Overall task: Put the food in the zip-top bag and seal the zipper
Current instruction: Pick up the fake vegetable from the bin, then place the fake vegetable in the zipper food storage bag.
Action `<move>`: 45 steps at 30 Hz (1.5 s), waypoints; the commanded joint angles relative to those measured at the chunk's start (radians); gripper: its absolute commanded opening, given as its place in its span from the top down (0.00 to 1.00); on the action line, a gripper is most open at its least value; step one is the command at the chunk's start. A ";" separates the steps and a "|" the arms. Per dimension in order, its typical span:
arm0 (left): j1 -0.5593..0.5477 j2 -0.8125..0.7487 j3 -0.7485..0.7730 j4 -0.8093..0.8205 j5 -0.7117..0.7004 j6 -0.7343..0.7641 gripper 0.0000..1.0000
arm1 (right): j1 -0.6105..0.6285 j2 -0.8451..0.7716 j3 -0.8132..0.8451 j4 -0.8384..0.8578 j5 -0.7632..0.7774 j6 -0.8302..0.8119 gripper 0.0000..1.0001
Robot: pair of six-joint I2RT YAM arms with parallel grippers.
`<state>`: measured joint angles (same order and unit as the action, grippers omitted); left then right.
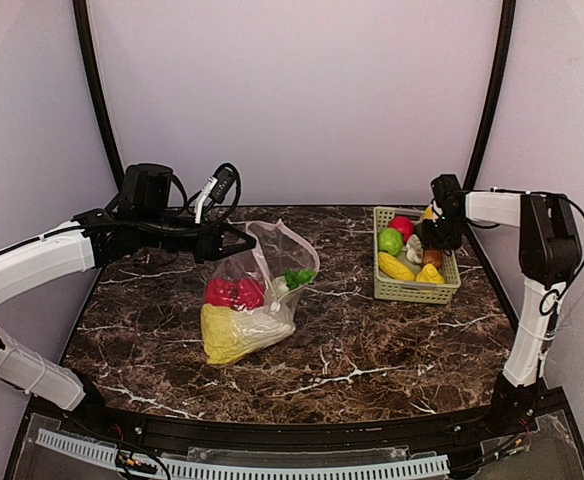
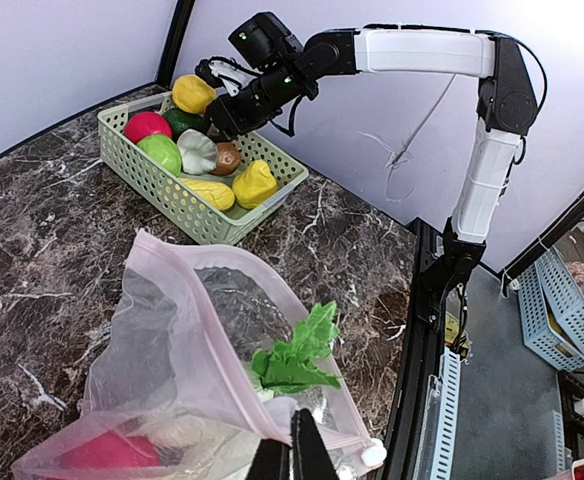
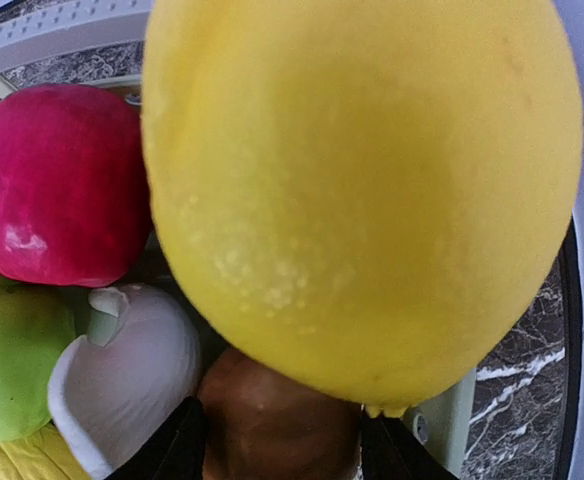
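On the left, the left gripper (image 1: 240, 241) reaches in over the marble-patterned table (image 1: 372, 350), its fingers pinched tight on the pink-white zipper (image 2: 207, 252) at the mouth of the zip-top bag (image 1: 267, 265), holding that edge up off the table. In the left wrist view the white slider tab (image 2: 372, 455) sits just beside the closed fingers. The bag stands left of the table's middle with its mouth gaping. Inside lie a yellow-white cabbage (image 1: 227, 335) at the bottom, a red piece (image 1: 234, 292) above it and a leafy green top (image 1: 298, 277) near the mouth. Further right, well apart from the bag, the light green basket (image 1: 417, 293) holds the remaining food, including a red fruit (image 3: 52, 180), a green fruit (image 3: 7, 360) and a white piece (image 3: 122, 380). The right gripper (image 1: 435, 238) is lowered into the basket, its fingers standing apart on either side of a brown piece (image 3: 277, 425), with a yellow lemon (image 3: 372, 180) just beside it. Whether they actually press on the brown piece cannot be told.
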<state>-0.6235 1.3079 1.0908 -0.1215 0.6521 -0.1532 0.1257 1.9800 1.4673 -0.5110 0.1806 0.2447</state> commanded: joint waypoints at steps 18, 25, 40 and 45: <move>0.008 -0.021 -0.005 -0.015 0.006 0.010 0.99 | 0.024 -0.069 -0.127 0.009 -0.028 0.031 0.50; 0.008 -0.023 -0.005 -0.015 0.007 0.010 0.99 | 0.023 -0.197 -0.125 -0.025 -0.015 0.018 0.54; 0.008 -0.031 -0.004 -0.009 0.015 0.003 0.99 | 0.066 -0.599 -0.179 -0.124 -0.157 0.005 0.54; 0.008 -0.023 -0.005 -0.009 0.012 0.003 0.99 | 0.190 -0.761 -0.241 -0.104 -0.340 0.086 0.54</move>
<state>-0.6235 1.3079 1.0908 -0.1215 0.6533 -0.1535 0.2195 1.3338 1.2804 -0.6224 0.0219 0.2661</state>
